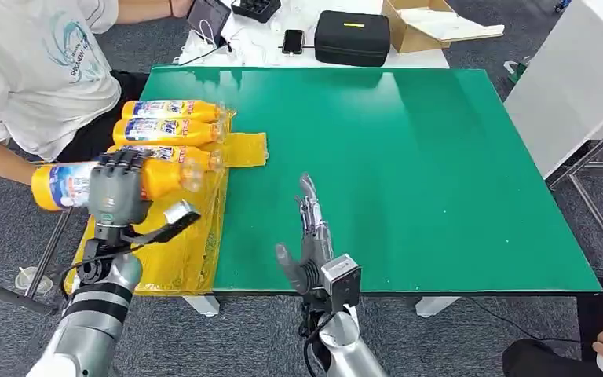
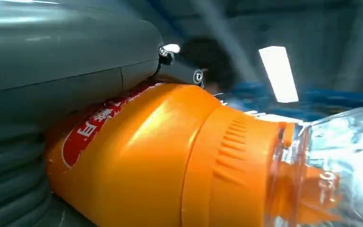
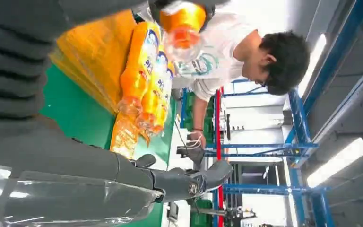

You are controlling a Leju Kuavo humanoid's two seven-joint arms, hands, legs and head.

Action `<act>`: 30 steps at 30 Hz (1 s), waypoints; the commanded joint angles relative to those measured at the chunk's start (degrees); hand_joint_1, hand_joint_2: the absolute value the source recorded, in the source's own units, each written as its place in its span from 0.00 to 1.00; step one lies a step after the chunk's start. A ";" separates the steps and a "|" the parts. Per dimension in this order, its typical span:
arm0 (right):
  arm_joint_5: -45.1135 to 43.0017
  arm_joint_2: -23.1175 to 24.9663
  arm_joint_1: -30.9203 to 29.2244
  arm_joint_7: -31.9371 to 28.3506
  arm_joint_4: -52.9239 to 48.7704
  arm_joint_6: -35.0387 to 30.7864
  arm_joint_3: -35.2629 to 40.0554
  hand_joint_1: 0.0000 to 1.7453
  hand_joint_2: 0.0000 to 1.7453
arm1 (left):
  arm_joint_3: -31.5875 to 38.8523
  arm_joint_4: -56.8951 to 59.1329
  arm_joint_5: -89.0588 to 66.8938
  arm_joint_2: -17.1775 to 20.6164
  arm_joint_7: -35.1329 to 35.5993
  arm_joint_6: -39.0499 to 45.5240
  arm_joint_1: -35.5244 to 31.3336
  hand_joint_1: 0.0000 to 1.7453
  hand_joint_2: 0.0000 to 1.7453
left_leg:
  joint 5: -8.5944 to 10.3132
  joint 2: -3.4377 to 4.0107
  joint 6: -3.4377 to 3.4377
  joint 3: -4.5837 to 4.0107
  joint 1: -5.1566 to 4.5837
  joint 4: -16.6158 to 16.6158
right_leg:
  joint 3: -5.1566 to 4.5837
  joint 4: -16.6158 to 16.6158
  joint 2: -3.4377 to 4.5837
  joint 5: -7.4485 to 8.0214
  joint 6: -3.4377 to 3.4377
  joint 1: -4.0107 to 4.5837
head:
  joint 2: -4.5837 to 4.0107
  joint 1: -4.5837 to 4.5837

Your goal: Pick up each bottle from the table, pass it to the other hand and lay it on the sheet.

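Orange bottle (image 1: 71,183): it lies sideways in the left hand, above the near part of the yellow sheet, not yet put down.
Left hand (image 1: 116,191): fingers wrapped around the bottle's middle, over the label; in the left wrist view the orange body (image 2: 142,161) sits close against the hand and the clear cap (image 2: 340,161) sticks out beyond it.
Right hand (image 1: 308,239): holds nothing, fingers stretched out and apart, over the green surface (image 1: 408,157) to the right of the sheet.
Yellow sheet (image 1: 180,251): thin plastic with wrinkles, hanging over the surface's near edge; three bottles (image 1: 171,129) lie on it side by side, beyond the held one.
Handling: the body looks like smooth, stiff plastic and seems full, so probably rather heavy and a little slippery. I judge the middle, where the label is, the best place to hold; the clear cap end looks less sure.
Person (image 1: 23,71): sits to the left of the sheet, in a white shirt.
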 commanded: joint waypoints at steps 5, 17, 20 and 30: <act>-0.45 -1.92 -1.98 0.15 3.16 0.02 1.65 0.00 1.00 | 3.72 7.26 -1.53 0.77 0.98 0.90 -3.00 1.00 1.00 | -0.15 0.06 0.10 0.34 0.04 0.00 | 0.39 -0.05 0.04 -0.12 -0.07 0.07 | 0.00 -0.02; -0.77 -2.02 -2.47 0.15 4.39 0.82 1.74 0.00 1.00 | -4.13 20.62 -2.08 4.00 2.52 -0.53 -6.65 1.00 1.00 | -0.11 -0.03 0.06 0.37 0.05 -0.05 | 0.43 -0.07 -0.06 -0.13 -0.10 0.08 | 0.00 0.00; -0.89 -1.89 -2.53 0.15 4.81 1.27 1.62 0.00 1.00 | -6.36 23.03 -1.89 4.95 2.47 -6.20 -7.45 1.00 1.00 | -0.13 0.02 0.06 0.36 0.04 -0.03 | 0.40 -0.05 -0.02 -0.13 -0.10 0.07 | 0.00 0.00; -1.19 -0.54 -2.96 0.47 6.76 3.77 1.23 0.00 1.00 | -9.53 26.29 2.94 5.74 3.43 -30.05 -8.27 1.00 1.00 | -0.08 -0.01 0.03 0.16 0.06 -0.01 | 0.22 -0.03 -0.03 -0.09 -0.08 0.07 | 0.00 0.00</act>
